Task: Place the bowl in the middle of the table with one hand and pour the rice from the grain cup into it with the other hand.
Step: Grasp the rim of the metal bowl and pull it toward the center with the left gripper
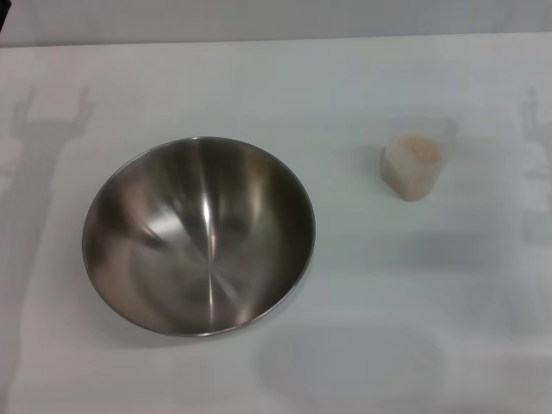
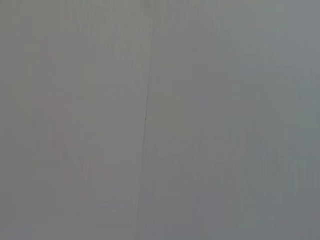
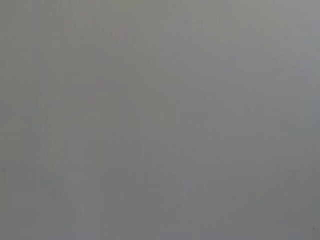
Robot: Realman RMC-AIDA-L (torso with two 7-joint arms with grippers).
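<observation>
Neither claw shows in any view, so whether they are apart or together cannot be told, and no step looks begun. Nearest, left of centre on the smooth white bench (image 1: 362,362), sits the bowl (image 1: 198,235), wide, round, brushed steel and empty; it needs one claw on its rim to slide it to the middle. Farther right, well apart, the small clear grain cup (image 1: 412,166) stands upright, full of pale rice (image 1: 414,151), awaiting the other.

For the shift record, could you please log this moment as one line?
stainless-steel bowl: empty, left of centre | clear plastic grain cup: upright, holding rice, right | white table | both grippers: out of view
</observation>
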